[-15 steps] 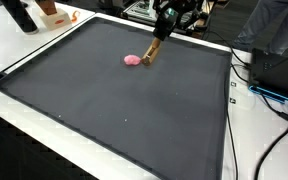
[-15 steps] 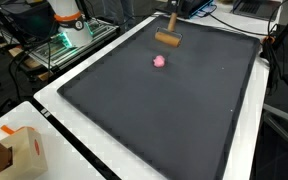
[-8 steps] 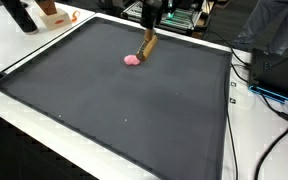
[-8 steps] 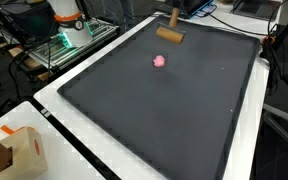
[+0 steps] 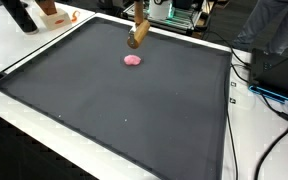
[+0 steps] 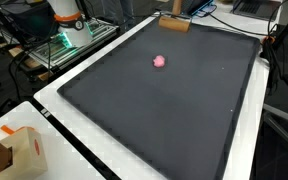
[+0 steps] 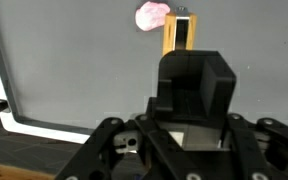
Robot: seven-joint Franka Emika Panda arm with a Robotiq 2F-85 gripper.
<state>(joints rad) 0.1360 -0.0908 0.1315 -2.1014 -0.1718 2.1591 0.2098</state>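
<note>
A small pink lump lies on the far half of the black mat in both exterior views (image 5: 132,60) (image 6: 160,61), and at the top of the wrist view (image 7: 152,14). My gripper (image 7: 192,72) is shut on a wooden tool (image 7: 178,36), a roller with a handle. The tool hangs above the mat's far edge in both exterior views (image 5: 137,35) (image 6: 174,22), clear of the pink lump. The gripper body is mostly cut off at the top of both exterior views. The mat (image 5: 134,110) spreads over most of the table.
A white table border (image 6: 74,130) rings the mat. A cardboard box (image 6: 9,150) stands at a near corner. An orange and white robot base (image 6: 68,14) and green-lit gear (image 6: 59,45) stand beside it. Cables (image 5: 269,95) and dark equipment lie along one side.
The gripper has lifted the wooden tool off the mat next to the pink lump and carried it up towards the mat's far edge. The pink lump has stayed in place.
</note>
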